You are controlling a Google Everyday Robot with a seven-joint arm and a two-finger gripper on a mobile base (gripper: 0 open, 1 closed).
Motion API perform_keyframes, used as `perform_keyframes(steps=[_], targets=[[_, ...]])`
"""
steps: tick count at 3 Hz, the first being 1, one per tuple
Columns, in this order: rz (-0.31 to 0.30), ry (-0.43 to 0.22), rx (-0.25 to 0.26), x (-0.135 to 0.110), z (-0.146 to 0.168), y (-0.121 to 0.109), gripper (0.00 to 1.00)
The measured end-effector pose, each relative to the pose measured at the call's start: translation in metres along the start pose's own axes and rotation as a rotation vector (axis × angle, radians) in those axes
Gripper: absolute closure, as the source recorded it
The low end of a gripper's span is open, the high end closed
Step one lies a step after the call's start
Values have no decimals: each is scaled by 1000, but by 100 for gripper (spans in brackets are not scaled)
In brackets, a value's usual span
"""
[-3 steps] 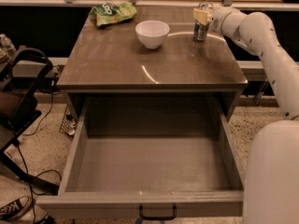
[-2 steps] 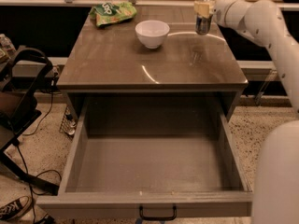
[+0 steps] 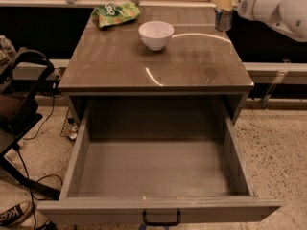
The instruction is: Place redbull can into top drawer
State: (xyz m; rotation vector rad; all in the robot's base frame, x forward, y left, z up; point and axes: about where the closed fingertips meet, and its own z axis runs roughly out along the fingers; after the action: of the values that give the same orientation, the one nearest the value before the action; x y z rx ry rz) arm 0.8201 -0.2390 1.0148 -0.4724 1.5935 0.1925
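Observation:
The redbull can (image 3: 222, 19), slim and silver-blue, hangs just above the far right corner of the cabinet top. My gripper (image 3: 223, 3) is shut on its upper part, with the white arm (image 3: 271, 6) reaching in from the right. The top drawer (image 3: 158, 206) is pulled fully open towards the front. Its grey box holds nothing and a small black handle (image 3: 161, 220) sits on its front. The can is far behind the drawer opening and to its right.
A white bowl (image 3: 156, 34) stands at the back middle of the brown cabinet top (image 3: 144, 66). A green snack bag (image 3: 116, 13) lies at the back left. A black chair frame (image 3: 19, 114) and cables are on the floor at left.
My gripper has lifted the can off the cabinet top and carried it up and to the right. The bowl, bag and drawer have not moved.

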Motion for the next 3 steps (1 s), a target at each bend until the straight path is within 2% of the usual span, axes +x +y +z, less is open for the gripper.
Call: perform_keyframes(steps=[1, 2, 3], targets=[[-24, -37, 19, -43, -85, 23, 100], [-40, -22, -22, -36, -137, 67, 100], [-7, -1, -95, -10, -183, 93, 100]])
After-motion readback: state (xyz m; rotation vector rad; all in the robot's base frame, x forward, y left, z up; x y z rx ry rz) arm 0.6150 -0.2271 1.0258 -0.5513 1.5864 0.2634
